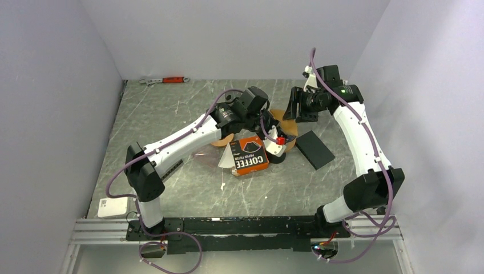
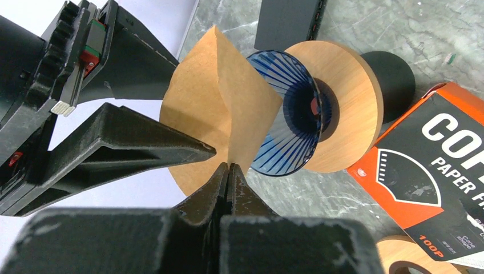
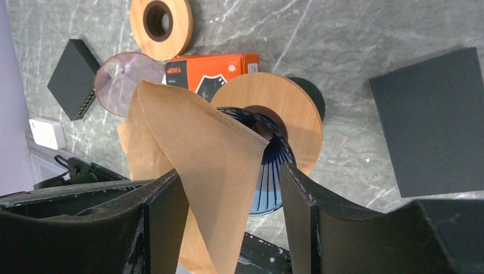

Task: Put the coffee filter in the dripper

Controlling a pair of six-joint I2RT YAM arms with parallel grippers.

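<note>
Left wrist: my left gripper (image 2: pixel 228 166) clamps the coffee filter (image 2: pixel 217 97) by its edge to aim it into the dripper (image 2: pixel 288 123) just ahead; my right gripper (image 3: pixel 228 174) straddles it, jaws apart.

Overhead; perhaps opposed close-ups sharing dripper (image 2: pixel 285 142)

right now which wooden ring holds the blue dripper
The wooden ring behind the paper filter, blue dripper in it; the other ring lies bare beyond the orange box.
</note>
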